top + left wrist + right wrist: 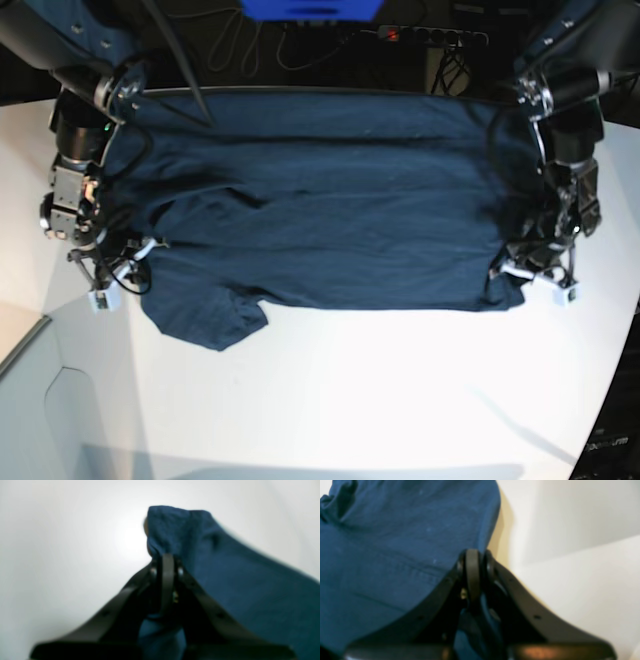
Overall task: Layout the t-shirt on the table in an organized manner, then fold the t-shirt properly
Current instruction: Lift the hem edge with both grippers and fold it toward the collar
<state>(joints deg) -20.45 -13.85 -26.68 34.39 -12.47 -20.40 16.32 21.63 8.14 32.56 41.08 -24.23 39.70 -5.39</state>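
While both grippers pinch cloth at opposite sides of the t-shirt (320,200), the garment lies spread wide across the far half of the white table (350,400), mostly flat but wrinkled; going left to right in the base view, the right gripper (105,285) sits at the shirt's left edge beside a sleeve that curls under itself near the front; its wrist view shows the jaws clenched on a fold of blue fabric (395,542), with bare table to one side; the middle of the shirt carries long creases and a raised ridge; at the right edge the left gripper (540,275) is likewise clamped on the shirt, and its wrist view shows a peak of cloth (200,555) standing up past the closed jaws.

Likely risks, as a judgement: each hold looks thin, so a hard pull could slip the cloth out of one gripper and leave the shirt skewed; uneven pulling could deepen the creases; the curled sleeve may stay tucked and spoil the fold.

Around the scene, dark cables (240,45) and a power strip (430,35) lie behind the table's far edge, very near the shirt's far hem; cloth drawn backward could slide off that edge; nothing else lies on the table in front of the shirt.
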